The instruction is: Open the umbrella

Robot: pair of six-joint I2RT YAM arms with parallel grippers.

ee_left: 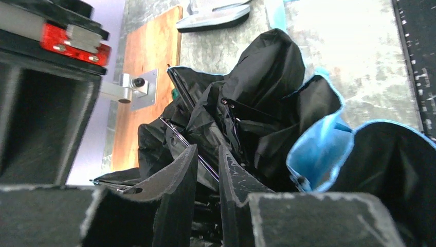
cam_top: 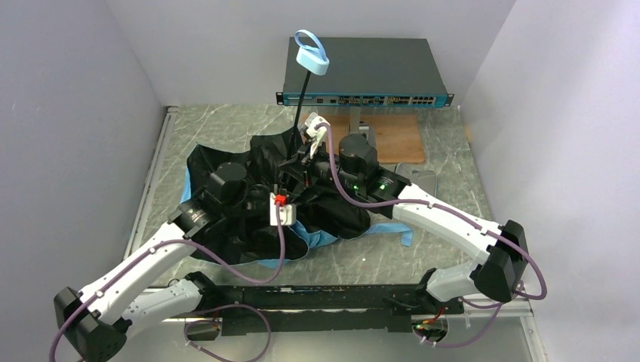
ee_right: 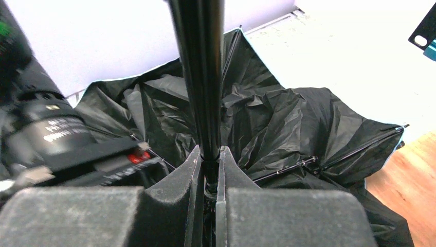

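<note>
Right wrist view: the right tool (ee_right: 208, 172) is clamped on the black shaft (ee_right: 200, 77) of the umbrella (cam_top: 260, 154), which lies half-spread on the table (cam_top: 438, 256). The left tool (ee_left: 208, 167) stands nearly closed; I cannot tell if it grips anything. Next likely step: spreading the canopy (ee_left: 267, 67) until it locks.

Your left arm (cam_top: 143, 264) reaches in from 7 o'clock toward the middle, and your left gripper (ee_left: 208, 154) shows only a thin gap between its jaws. Your right arm (cam_top: 453, 222) folds in from 4 o'clock, with your right gripper (ee_right: 208, 154) clamped on the umbrella shaft (ee_right: 200, 77).
</note>
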